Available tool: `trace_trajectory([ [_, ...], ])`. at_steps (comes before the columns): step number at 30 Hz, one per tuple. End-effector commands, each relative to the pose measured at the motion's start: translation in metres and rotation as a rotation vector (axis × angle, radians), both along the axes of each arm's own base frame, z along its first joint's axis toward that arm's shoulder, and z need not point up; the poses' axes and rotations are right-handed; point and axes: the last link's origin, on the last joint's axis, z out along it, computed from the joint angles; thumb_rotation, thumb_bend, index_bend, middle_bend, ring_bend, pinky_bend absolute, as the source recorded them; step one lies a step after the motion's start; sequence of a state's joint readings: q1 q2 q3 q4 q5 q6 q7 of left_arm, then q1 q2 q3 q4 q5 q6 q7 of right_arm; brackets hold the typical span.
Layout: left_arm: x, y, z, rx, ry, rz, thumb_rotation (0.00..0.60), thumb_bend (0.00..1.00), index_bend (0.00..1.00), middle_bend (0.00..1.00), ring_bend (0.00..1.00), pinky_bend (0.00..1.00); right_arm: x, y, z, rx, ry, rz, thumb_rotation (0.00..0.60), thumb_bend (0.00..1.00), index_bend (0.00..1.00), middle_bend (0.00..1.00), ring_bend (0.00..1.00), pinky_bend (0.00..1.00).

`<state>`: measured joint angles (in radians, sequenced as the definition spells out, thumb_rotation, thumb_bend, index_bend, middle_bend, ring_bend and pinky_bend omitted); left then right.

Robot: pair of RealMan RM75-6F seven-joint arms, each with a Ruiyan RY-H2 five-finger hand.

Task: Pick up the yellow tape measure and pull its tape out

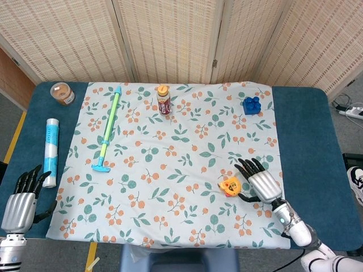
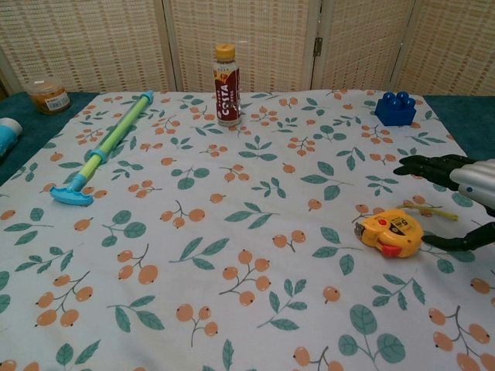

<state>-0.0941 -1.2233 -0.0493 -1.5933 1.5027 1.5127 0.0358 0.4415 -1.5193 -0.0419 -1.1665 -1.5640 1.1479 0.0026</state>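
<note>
- The yellow tape measure (image 2: 389, 233) lies flat on the floral cloth (image 1: 170, 170), well in front of the blue block (image 2: 395, 108) and a little to that block's left; nothing holds it.
- A short length of its wrist strap shows on the cloth on the side of the case nearest the right hand.
- The right hand (image 2: 464, 193) hovers just beside the tape measure, on the side away from the cloth's middle, fingers spread and empty, thumb low near the case but apart from it.
- The left hand (image 1: 21, 201) is far from the tape measure, by the near left corner of the worktop (image 1: 309, 119), fingers apart, holding nothing.
- A brown bottle (image 2: 227, 74) stands upright well to the block's left; a green-and-blue stick (image 2: 108, 147) lies further left.
</note>
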Motion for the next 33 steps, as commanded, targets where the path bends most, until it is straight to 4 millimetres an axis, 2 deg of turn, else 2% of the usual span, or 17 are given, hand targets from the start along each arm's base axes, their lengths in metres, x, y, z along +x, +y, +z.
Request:
trace_trajectory([
  [1, -0.001, -0.001, 0.001, 0.005, 0.0, 0.007, 0.6, 0.36, 0.16, 0.02, 0.03, 0.0, -0.003, -0.003, -0.006, 0.008, 0.007, -0.011, 0.35, 0.35, 0.0, 0.0, 0.0, 0.0],
  [7, -0.002, -0.001, 0.001, -0.001, 0.003, 0.013, 0.6, 0.36, 0.15, 0.02, 0.03, 0.0, -0.005, -0.004, -0.01, 0.031, 0.038, -0.018, 0.351, 0.34, 0.0, 0.0, 0.0, 0.0],
  [23, -0.004, -0.002, 0.001, -0.009, 0.001, 0.028, 0.6, 0.36, 0.15, 0.02, 0.03, 0.0, 0.003, -0.015, -0.033, 0.023, 0.107, 0.009, 0.359, 0.35, 0.0, 0.0, 0.0, 0.0],
  [33, -0.005, -0.001, 0.0, -0.013, -0.004, 0.024, 0.6, 0.36, 0.14, 0.02, 0.03, 0.0, 0.015, -0.027, -0.04, -0.023, 0.088, 0.027, 0.36, 0.35, 0.0, 0.0, 0.0, 0.0],
])
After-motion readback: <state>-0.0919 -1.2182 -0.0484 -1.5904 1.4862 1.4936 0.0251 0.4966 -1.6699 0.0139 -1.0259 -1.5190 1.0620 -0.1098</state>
